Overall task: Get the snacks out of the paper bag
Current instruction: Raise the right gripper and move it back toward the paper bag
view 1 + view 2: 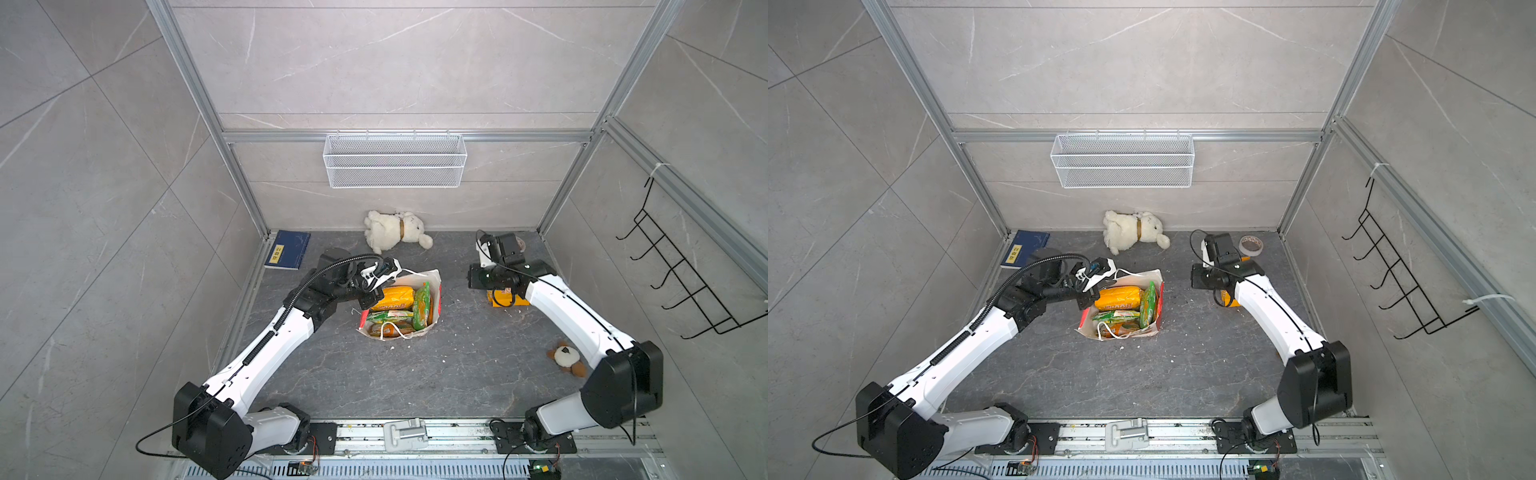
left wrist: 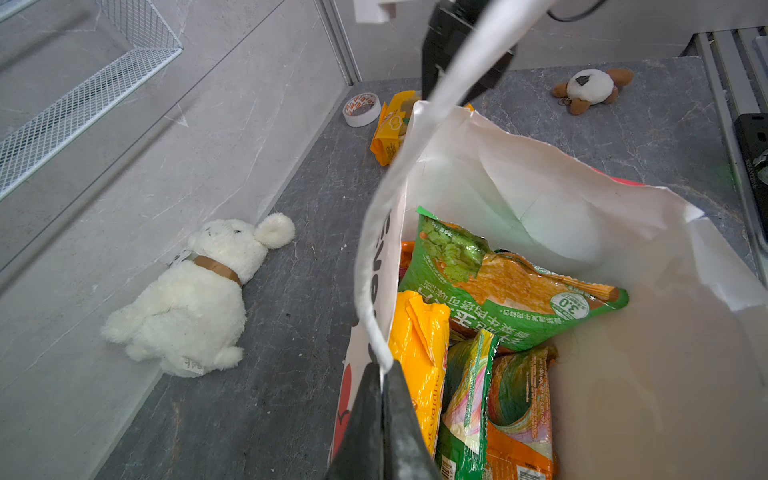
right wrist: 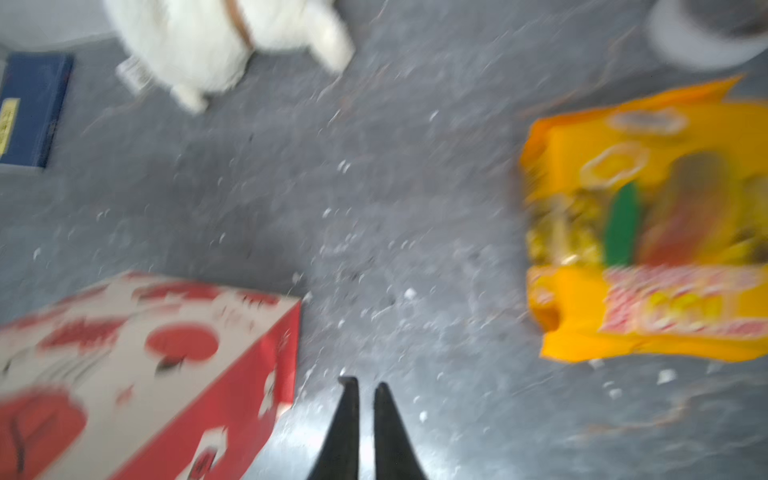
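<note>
Paper first: the paper bag [image 1: 435, 291] stands open-mouthed at ctr of the grey table [image 1: 415, 374], white w/ red sides and red prints, walls creased. Judgement: thin paper, light, easy to tear and quick to tip if dragged sideways, so steady it from the top, don't squeeze the walls.

Snacks [image 1: 392, 299] next. Inside the bag: a big green pkt [image 2: 498, 286] lies across the top, a yellow-orange pkt [image 2: 419, 345] is beside it, and two green-orange pkts [image 2: 465, 395] stand on edge. One yellow pkt [image 3: 640, 224] lies out on the table, apart from the bag on its R side in both top views, near the tape roll [image 2: 361, 109]. Judgement: puffed foil, v. light, crinkly, slick on the flat faces, contents prob. brittle. Pinch a crimped end seam or a corner, gently. The green pkt's raised corner looks the easiest hold.

L gripper [image 2: 381, 370]: jaws pressed together on the bag's white handle strap [image 2: 469, 58], at the bag's rim. R gripper [image 3: 365, 384]: blades all but touching, nothing btwn them, over bare table btwn bag and yellow pkt; that view is blurred.

Writing: "30" in a ringed badge [image 2: 569, 303] on the green pkt, w/ Chinese characters alongside, upside down to the wrist view. Black letters [image 2: 376, 257] on the bag's outer face look like "eve", partly cut off. Print on the yellow pkt and the tape roll is unreadable.
</note>
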Robot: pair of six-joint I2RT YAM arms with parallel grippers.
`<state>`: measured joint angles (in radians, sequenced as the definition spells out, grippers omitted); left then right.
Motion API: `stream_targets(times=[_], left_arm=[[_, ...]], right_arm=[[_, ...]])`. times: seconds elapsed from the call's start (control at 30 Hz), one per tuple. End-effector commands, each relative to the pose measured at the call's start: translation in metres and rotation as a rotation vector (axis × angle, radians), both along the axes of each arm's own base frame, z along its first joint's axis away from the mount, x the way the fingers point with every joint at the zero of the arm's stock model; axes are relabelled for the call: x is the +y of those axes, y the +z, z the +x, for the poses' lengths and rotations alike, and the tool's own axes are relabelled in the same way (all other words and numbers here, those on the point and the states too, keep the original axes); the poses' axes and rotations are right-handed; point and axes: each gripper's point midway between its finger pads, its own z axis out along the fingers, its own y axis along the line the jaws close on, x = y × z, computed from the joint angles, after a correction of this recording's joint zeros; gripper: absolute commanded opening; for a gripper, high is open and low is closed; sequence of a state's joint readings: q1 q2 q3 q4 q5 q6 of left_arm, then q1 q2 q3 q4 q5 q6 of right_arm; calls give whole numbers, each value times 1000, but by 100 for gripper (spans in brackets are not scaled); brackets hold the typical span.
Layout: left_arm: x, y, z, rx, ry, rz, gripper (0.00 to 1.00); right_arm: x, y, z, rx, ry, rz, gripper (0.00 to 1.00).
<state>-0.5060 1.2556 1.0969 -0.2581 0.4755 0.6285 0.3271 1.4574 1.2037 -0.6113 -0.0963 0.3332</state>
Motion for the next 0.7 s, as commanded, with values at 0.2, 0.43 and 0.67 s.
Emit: stream_targets(times=[0.2,0.43,0.67], left_arm=[[-9,39,-7,-90,-48,-94,0],[-8,47,-2,-84,-14,-93,0],[-6,54,-5,-103,-16,-110,0]], right_arm=[[46,-102,-92,250,-51,245,0],[90,-140,-94,290,-95,400,0],[122,-145,-67,258,-141,465,0]])
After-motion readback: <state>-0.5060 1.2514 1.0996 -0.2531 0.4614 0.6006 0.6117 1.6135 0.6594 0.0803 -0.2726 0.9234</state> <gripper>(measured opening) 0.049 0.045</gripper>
